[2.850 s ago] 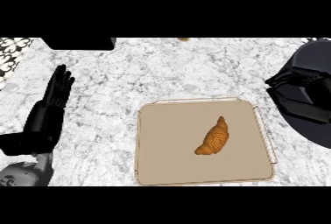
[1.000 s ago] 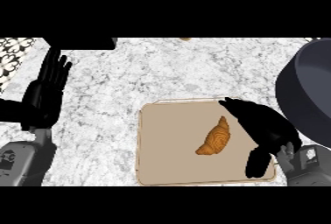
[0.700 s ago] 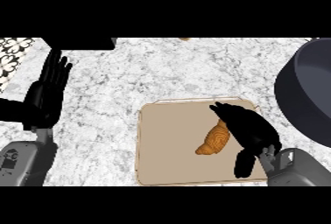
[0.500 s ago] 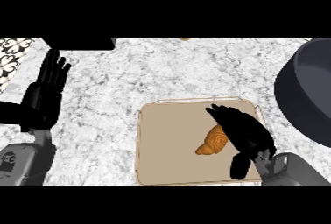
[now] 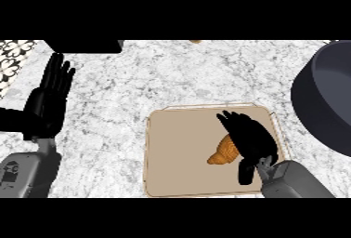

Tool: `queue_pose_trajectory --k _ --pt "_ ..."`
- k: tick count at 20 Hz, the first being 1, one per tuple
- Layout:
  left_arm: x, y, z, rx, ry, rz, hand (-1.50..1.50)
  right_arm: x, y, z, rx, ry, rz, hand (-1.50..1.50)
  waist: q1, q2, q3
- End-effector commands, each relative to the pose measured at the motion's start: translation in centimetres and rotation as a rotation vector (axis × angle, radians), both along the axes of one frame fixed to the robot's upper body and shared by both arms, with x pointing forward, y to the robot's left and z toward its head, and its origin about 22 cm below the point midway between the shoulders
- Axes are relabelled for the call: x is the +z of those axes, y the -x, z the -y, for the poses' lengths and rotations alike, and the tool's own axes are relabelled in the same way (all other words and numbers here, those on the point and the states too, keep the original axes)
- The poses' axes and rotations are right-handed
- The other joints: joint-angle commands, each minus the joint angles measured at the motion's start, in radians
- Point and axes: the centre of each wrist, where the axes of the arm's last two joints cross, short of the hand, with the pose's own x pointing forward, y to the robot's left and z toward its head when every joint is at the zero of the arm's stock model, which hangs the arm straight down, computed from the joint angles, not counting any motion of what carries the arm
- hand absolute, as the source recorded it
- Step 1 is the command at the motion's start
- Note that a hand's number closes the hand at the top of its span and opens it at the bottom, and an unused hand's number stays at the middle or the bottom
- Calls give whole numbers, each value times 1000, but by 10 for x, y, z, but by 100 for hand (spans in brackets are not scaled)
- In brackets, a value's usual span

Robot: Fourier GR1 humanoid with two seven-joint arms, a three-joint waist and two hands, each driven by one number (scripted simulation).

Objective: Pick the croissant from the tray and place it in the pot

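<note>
two grey boxy forearms, left forearm (image 5: pixel 27 172) carries a small dark marking. left hand (image 5: pixel 47 100) and right hand (image 5: pixel 252 137) matte black, slim fingers.

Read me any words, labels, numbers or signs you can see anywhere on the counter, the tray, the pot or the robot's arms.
None can be read.
Tray: plain tan, no print.
Croissant: no label.
Pot: plain dark wall, no marking.
Left forearm: a small dark mark shows, too blurred to tell if it is text.
Far left corner: black and white flower pattern, not lettering.
</note>
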Motion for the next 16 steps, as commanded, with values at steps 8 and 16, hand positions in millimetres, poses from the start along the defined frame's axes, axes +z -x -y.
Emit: queue_pose_trajectory --k 8,16 --pt "1 -1 1 15 -10 12 0 -37 -24 -6 12 -25 -5 -150 1 0 0" --pt "5 2 -4 0 -12 5 0 -60 -25 -8 105 -37 -71 150 3 1 0"
